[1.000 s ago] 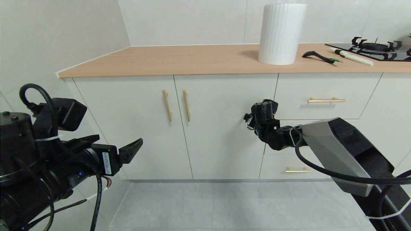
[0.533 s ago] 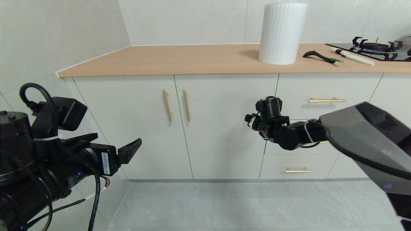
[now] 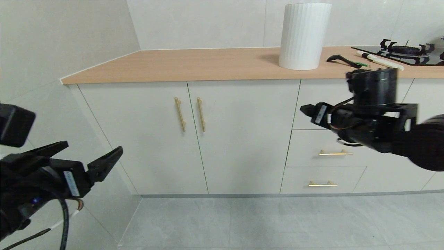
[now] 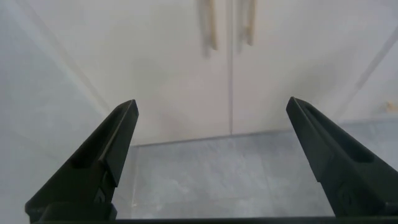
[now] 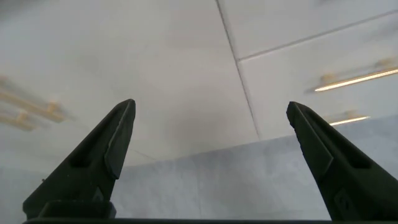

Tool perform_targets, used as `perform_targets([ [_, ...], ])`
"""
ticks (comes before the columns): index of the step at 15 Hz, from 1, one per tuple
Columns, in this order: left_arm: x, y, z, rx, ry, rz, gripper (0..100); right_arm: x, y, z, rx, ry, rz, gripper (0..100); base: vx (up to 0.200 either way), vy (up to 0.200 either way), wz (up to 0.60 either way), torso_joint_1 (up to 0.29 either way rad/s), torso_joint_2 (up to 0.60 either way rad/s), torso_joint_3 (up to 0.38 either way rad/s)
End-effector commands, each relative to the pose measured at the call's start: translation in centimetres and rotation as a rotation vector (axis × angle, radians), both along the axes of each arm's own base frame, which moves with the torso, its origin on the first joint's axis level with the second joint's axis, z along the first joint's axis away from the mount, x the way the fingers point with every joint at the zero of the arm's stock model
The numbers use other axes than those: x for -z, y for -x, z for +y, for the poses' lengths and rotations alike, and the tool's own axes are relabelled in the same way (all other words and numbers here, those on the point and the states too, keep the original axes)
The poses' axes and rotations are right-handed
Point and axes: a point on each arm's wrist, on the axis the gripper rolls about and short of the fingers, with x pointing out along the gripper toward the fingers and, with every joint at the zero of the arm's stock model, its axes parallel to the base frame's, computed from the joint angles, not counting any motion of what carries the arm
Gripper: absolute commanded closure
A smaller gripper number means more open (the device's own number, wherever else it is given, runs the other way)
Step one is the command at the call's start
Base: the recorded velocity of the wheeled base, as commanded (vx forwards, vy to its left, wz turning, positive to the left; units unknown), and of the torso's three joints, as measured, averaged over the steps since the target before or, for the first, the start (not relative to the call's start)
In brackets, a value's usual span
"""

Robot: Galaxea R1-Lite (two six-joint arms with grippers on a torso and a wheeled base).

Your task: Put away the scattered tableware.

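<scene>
On the wooden counter point(image 3: 194, 64) lie a black-handled utensil point(image 3: 341, 60) and a long white utensil with a green part point(image 3: 380, 61), both to the right of a tall white ribbed container point(image 3: 304, 34). My right gripper point(image 3: 308, 111) hangs in front of the drawers, below the counter edge and below the utensils. In the right wrist view its fingers stand wide apart around nothing point(image 5: 211, 104). My left gripper point(image 3: 92, 149) is low at the left, open and empty, pointing at the cabinet doors point(image 4: 212, 102).
A gas hob point(image 3: 406, 52) sits at the counter's far right. Two cabinet doors with brass handles point(image 3: 190, 114) are below the counter, and drawers with brass handles point(image 3: 335, 152) are to their right. A tiled wall point(image 3: 52, 52) closes the left side. Grey floor point(image 3: 260, 222) lies below.
My right arm has swung up and to the right, from in front of the cabinet door to the drawers just under the counter edge. The left arm has drawn back toward the lower left.
</scene>
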Motion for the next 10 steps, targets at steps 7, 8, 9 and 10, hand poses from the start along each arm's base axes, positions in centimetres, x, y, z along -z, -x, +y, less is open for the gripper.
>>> perform_targets([
  [7, 4.3, 14.2, 5.6, -0.079, -0.02, -0.108, 0, -0.5, 29.0, -14.7, 0.243, 0.311, -0.487, 0, 0.0, 0.0, 0.0, 0.0, 0.0, 0.0],
  [8, 4.6, 14.7, 5.7, -0.084, -0.017, -0.121, 0, 0.5, 31.3, -15.2, 0.271, 0.35, -0.502, 0, 0.0, 0.0, 0.0, 0.0, 0.0, 0.0],
  [9, 4.8, 15.2, 5.8, -0.106, -0.012, -0.141, 0, 2.0, 33.6, -15.5, 0.289, 0.376, -0.505, 0, 0.0, 0.0, 0.0, 0.0, 0.0, 0.0],
  [10, 5.0, 16.0, 6.0, -0.125, -0.005, -0.178, 0, 3.8, 35.7, -15.9, 0.288, 0.388, -0.493, 0, 0.0, 0.0, 0.0, 0.0, 0.0, 0.0],
])
